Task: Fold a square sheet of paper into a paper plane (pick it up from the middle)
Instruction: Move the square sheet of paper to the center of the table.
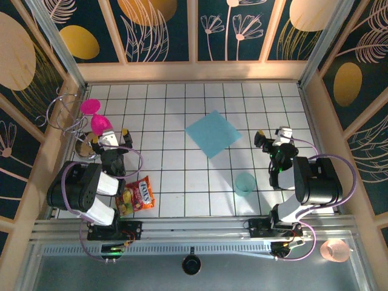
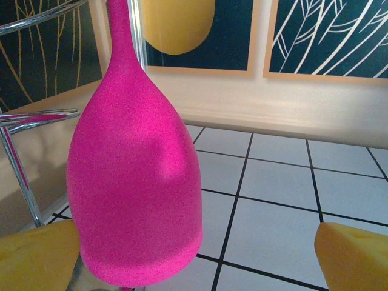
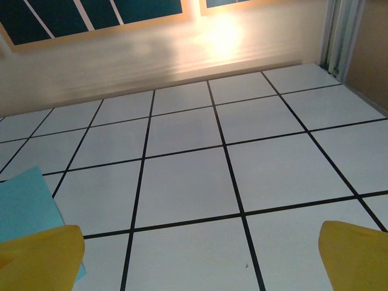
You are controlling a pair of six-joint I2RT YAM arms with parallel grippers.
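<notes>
The square sheet of paper (image 1: pixel 212 133), light blue and flat, lies turned like a diamond on the white tiled floor, slightly right of centre. One corner of it (image 3: pixel 24 206) shows at the left edge of the right wrist view, beside my yellow finger (image 3: pixel 39 257). My right gripper (image 1: pixel 273 134) stands open to the right of the sheet, with bare tile between its fingers (image 3: pixel 200 257). At the far left my left gripper (image 1: pixel 109 136) is open too, well away from the paper. A pink goblet (image 2: pixel 133 182) stands close in front of it, just inside its left finger (image 2: pixel 36 254).
A translucent teal cup (image 1: pixel 245 183) stands below the sheet, near the right arm. The pink goblet (image 1: pixel 91 107) and a wire rack (image 1: pixel 60 112) crowd the left wall. A red snack packet (image 1: pixel 136 195) lies by the left arm's base. Wooden walls enclose the floor.
</notes>
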